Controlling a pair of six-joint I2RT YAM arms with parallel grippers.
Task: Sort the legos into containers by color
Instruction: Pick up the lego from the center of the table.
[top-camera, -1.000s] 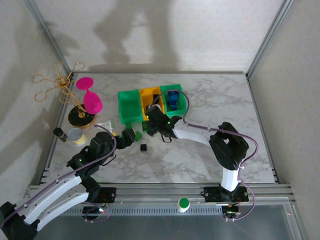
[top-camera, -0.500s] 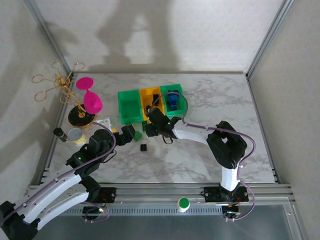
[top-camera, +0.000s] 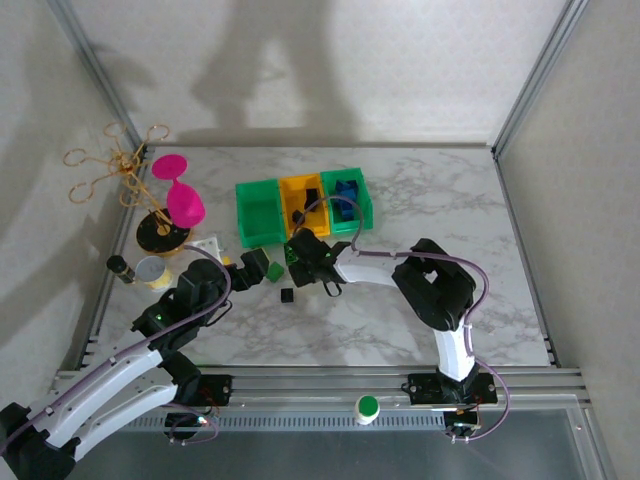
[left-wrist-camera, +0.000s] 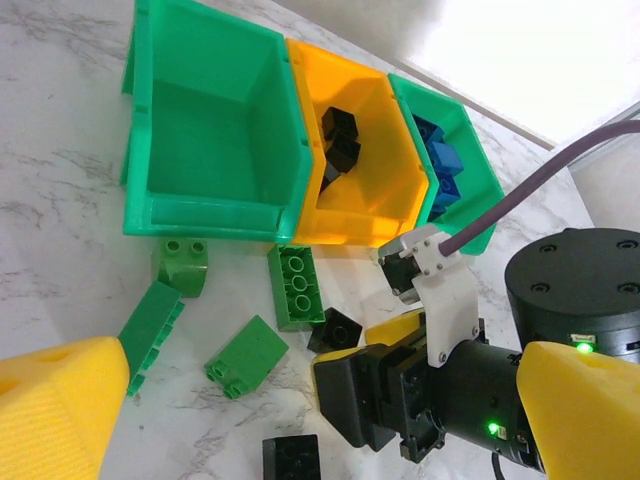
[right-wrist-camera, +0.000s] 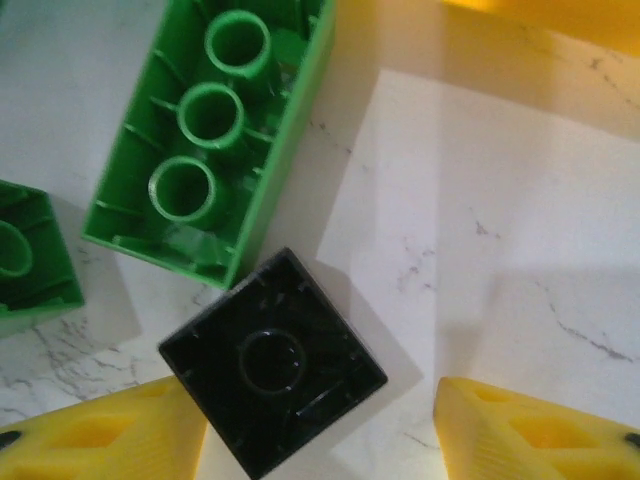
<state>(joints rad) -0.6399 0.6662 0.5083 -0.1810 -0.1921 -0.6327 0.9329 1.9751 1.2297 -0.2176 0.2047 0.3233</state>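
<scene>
Right tool (right-wrist-camera: 315, 395) is down at the table (right-wrist-camera: 480, 200), jaws partway apart and straddling a black brick (right-wrist-camera: 272, 375). It isn't clamped: one yellow finger (right-wrist-camera: 100, 440) sits against the brick, while marble shows between the other finger and the brick.

The brick lies hollow side up and diagonal to the jaws. A squeeze would hit corners first, so my guess is it twists or squirts out unless the wrist squares up. It's also tucked right against the end of a long green brick (right-wrist-camera: 210, 130), also upside down, and that one could get nudged.

The target choice makes sense. The orange bin (left-wrist-camera: 340, 225) just behind it already holds black bricks (left-wrist-camera: 340, 140), and the blue bricks (left-wrist-camera: 437, 160) are in the right green bin (left-wrist-camera: 468, 160). So black goes to orange, a short lift.

The green bricks (left-wrist-camera: 247, 357) lie loose on the table in front of the left green bin (left-wrist-camera: 200, 215), presumably their home. A second black brick (left-wrist-camera: 292, 460) sits nearer the arms.

Left tool (top-camera: 245, 272) is spread wide and holds nothing, high beside the green pile. It looks staged for a green one. It's close to the right tool, so I'd want them moving one at a time.
</scene>
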